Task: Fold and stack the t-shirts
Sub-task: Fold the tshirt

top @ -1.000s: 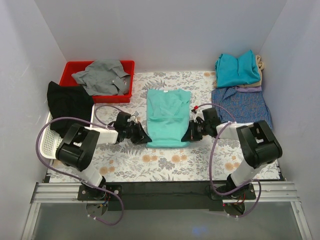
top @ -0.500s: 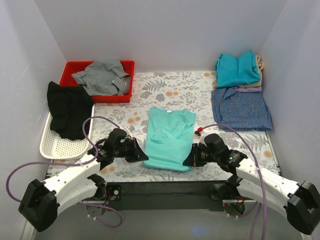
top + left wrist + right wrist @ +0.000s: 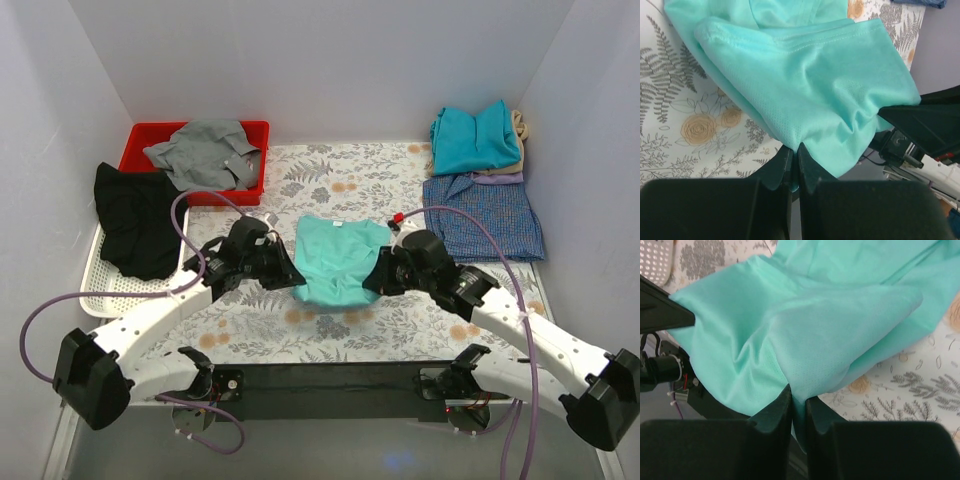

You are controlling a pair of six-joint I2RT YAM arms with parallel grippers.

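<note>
The left jaws are pressed together on the near left corner of the mint-green t-shirt (image 3: 338, 258), which lies mid-tabletop (image 3: 330, 335) with its near hem held up. The right jaws pinch that shirt's near right corner. Right of it lies a blue checked shirt (image 3: 482, 215), with a teal shirt (image 3: 475, 140) just behind.

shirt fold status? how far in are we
Looks done: teal shirt folded atop a small pile at far right, blue check shirt flat in front of it. In hand: mint-green tee, left end effector and right end effector each pinching its near hem, doubled toward the collar. Left: lay that fold down, stack it; grey shirt in red bin and black garment over white basket lie unfolded.
</note>
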